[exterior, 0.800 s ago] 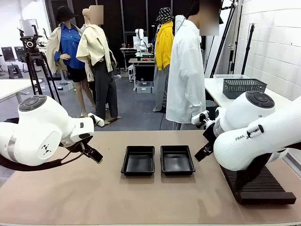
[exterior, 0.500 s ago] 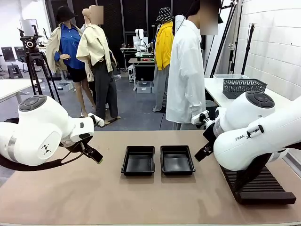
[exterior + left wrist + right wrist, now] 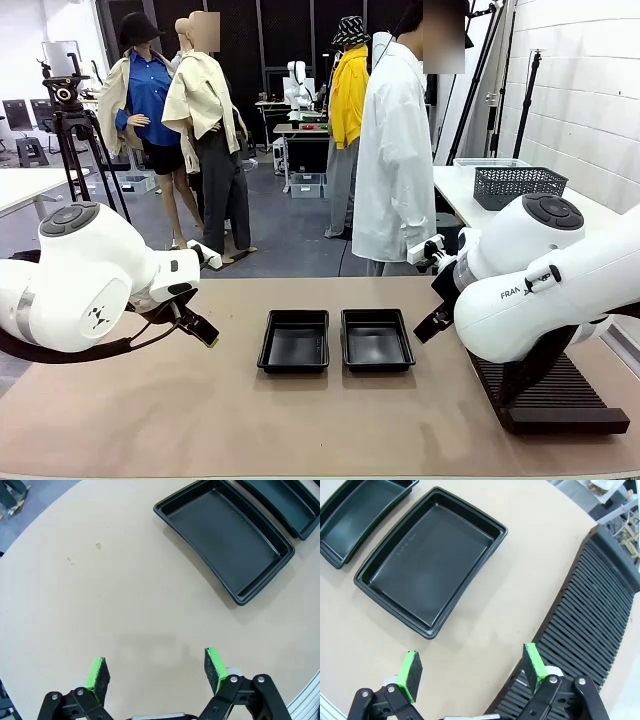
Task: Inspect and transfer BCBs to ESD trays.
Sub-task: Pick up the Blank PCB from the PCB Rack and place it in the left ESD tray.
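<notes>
Two ESD trays [image 3: 294,345] sit side by side on the worktop [image 3: 200,420]. Left jaws at 9 o'clock, right jaws at 3 o'clock: both wide, empty.

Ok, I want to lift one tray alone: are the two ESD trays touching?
Apart. The right wrist view shows a strip of bare table running between the facing rims of the left ESD tray and the right ESD tray.
</notes>
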`<state>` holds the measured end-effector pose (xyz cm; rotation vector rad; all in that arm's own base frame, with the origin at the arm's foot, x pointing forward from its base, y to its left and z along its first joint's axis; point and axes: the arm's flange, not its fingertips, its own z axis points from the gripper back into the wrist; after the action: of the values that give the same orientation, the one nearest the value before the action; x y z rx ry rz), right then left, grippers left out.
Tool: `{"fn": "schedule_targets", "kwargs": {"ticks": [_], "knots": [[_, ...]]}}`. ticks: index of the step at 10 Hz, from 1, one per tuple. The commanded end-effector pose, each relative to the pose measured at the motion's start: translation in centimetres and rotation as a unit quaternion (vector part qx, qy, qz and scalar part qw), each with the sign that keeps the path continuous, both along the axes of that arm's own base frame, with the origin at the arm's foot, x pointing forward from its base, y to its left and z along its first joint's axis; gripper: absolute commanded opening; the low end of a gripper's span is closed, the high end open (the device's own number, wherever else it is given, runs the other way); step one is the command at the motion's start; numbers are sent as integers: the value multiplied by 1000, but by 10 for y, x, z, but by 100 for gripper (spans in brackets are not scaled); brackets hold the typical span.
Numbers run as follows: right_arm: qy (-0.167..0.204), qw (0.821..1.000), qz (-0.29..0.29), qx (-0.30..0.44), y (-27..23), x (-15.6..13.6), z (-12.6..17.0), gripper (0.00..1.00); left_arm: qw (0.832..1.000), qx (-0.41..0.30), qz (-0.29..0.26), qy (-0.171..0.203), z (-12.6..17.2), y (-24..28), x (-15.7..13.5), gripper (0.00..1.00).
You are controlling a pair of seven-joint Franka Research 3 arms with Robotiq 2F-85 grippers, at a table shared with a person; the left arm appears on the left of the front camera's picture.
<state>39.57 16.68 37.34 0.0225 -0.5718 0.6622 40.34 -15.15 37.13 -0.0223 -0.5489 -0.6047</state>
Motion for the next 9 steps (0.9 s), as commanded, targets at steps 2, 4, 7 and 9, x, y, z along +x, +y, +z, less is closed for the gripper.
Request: {"fn": "schedule_targets", "kwargs": {"ticks": [2,4,7,9], "knots": [[0,1000,0,0,0,0,0,100,1000,0,0,0,0,0,0,100],[0,1000,0,0,0,0,0,100,1000,0,0,0,0,0,0,100],[0,1000,0,0,0,0,0,100,1000,0,0,0,0,0,0,100],[0,1000,0,0,0,0,0,100,1000,0,0,0,0,0,0,100]]}}
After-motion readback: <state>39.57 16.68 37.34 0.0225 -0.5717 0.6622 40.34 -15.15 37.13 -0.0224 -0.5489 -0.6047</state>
